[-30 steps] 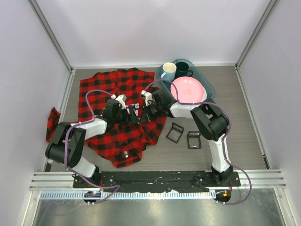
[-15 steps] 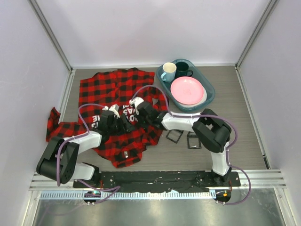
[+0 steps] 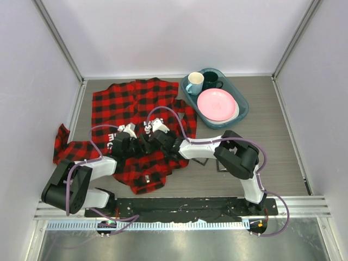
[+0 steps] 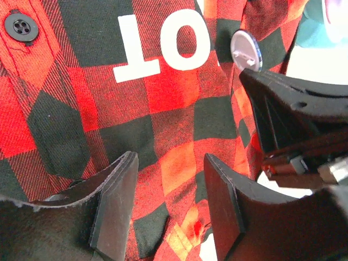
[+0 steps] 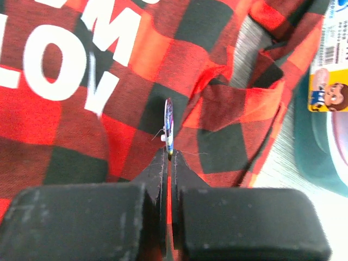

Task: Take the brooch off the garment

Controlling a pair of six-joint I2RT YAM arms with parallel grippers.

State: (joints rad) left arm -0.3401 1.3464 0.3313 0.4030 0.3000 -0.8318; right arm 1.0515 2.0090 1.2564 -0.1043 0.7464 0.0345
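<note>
Where the overhead camera looks down, we find the garment (image 3: 130,103) spread red and black on the surface (image 3: 272,152). The left hand (image 3: 130,136) and right hand (image 3: 151,133) are low over its middle, close together. They cover most of the white lettering, so we cannot read it here, and the brooch is hidden. Beside the shirt, a teal tray (image 3: 243,111) carries a pink plate (image 3: 216,104) and two mugs (image 3: 194,81).

From the left wrist, we read a white O and T upside down on the checks, with the rest of the word cut off. A dark button (image 4: 22,27) sits at top left. The left hand (image 4: 168,209) has its fingers (image 4: 114,206) apart, with cloth lying between them. The brooch (image 4: 246,50), a small pale disc, stands at the tip of the right hand (image 4: 251,79).

From the right wrist, the right hand (image 5: 168,156) is clamped on the brooch (image 5: 168,126), which is seen edge-on just above the cloth. We cannot tell whether its pin is in the fabric. We read an M, then O and V, clipped by the frame. A sticker (image 5: 329,89) with a cartoon face shows at the right, its print too small to read.
</note>
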